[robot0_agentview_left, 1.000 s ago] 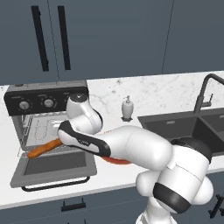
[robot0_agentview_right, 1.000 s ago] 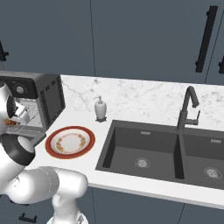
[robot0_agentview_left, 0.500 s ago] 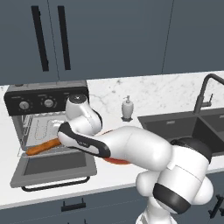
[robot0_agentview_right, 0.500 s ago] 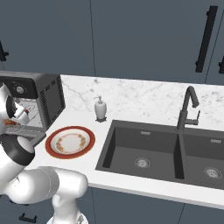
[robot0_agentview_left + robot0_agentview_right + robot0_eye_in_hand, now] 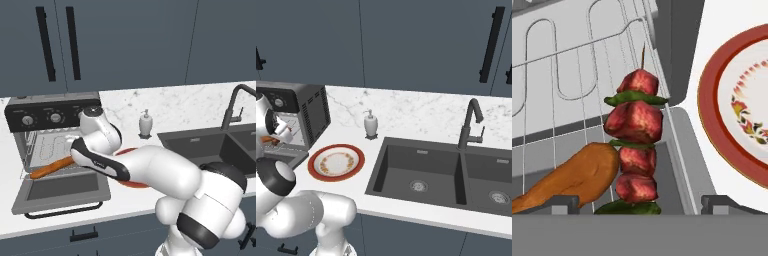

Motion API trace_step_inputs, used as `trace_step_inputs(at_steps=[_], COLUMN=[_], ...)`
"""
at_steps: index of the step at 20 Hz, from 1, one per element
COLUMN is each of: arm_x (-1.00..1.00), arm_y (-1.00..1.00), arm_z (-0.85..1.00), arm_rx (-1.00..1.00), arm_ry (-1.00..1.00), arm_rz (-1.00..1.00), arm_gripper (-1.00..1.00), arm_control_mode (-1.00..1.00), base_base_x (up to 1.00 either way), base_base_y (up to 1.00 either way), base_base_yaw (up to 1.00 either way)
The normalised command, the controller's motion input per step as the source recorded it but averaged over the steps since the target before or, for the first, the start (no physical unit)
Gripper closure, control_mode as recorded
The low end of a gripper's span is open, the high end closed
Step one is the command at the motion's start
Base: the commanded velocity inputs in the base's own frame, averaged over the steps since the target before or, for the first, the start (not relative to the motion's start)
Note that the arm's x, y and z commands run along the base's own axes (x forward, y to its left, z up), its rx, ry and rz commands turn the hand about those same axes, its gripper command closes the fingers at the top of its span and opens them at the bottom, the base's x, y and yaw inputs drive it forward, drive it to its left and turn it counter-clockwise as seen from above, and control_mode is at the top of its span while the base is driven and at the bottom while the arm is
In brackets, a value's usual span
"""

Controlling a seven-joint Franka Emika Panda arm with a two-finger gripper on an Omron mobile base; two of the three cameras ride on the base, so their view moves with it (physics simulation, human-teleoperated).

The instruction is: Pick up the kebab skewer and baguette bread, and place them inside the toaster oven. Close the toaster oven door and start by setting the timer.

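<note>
Two foods on rack | hand view: kebab skewer [image 5: 636, 145] beside baguette bread [image 5: 569, 177] | tool [image 5: 639, 204] spread

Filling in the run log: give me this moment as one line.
pincer: open, over rack | kebab skewer: on toaster oven rack | baguette bread: on rack beside it | toaster oven door: down

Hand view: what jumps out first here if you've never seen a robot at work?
The kebab skewer of red and green chunks lies on the wire rack at the toaster oven's mouth, beside the orange-brown baguette bread. To the right, a red-rimmed plate sits on the white counter.
</note>
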Motion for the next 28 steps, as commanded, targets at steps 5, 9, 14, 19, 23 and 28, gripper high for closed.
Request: trace_step_inputs(at_steps=[5, 9, 14, 19, 23, 28], arm_x=[0.00, -0.17, -0.75, -0.60, -0.05, 0.00], arm_y=[-0.06, 0.08, 0.36, 0.33, 0.02, 0.21], arm_z=[0.12, 0.40, 0.42, -0.01, -0.20, -0.42], arm_rx=[0.00, 0.00, 0.00, 0.00, 0.00, 0.00], arm_ry=[0.03, 0.02, 0.03, 0.16, 0.24, 0.17], arm_rz=[-0.07, -0.06, -0.05, -0.06, -0.04, -0.04], arm_gripper=[-1.00, -1.00, -1.00, -1.00, -1.00, -1.00], arm_control_mode=[-1.00, -1.00, -1.00, -1.00, -1.00, -1.00], base_base_x=[0.00, 0.00, 0.00, 0.00, 0.00, 0.00], base_base_y=[0.00, 0.00, 0.00, 0.00, 0.00, 0.00], base_base_yaw=[0.00, 0.00, 0.00, 0.00, 0.00, 0.00])
